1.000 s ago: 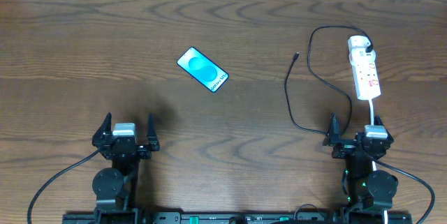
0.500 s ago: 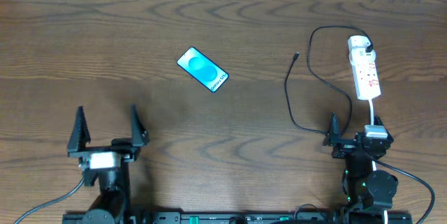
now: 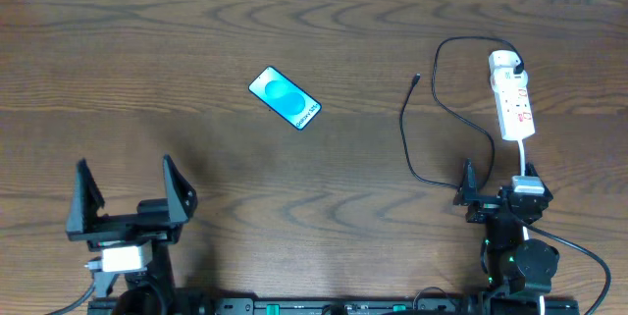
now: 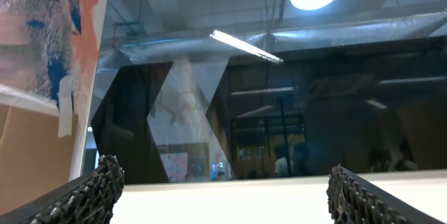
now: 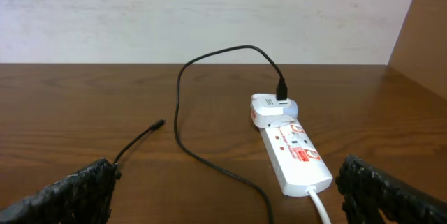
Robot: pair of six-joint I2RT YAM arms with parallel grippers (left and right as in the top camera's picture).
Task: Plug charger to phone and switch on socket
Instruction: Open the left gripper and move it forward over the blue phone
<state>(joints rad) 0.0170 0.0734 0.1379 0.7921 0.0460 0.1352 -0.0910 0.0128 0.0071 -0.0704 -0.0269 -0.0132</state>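
The left arm sits at 7 o'clock on the wooden table [image 3: 294,21], wrist tipped up so its camera faces ceiling lights. The left gripper [image 3: 128,195] is spread wide and empty. The right arm is folded low at 5 o'clock, and the right gripper [image 3: 501,185] is level, also wide and empty. The power strip [image 3: 513,105] lies at its 12 o'clock. The phone [image 3: 285,98] lies screen-up and diagonal at 11 o'clock of table centre. The charger cable [image 3: 403,129] loops from the strip's white adapter [image 5: 269,109], and its plug tip [image 3: 416,78] lies free, well apart from the phone.
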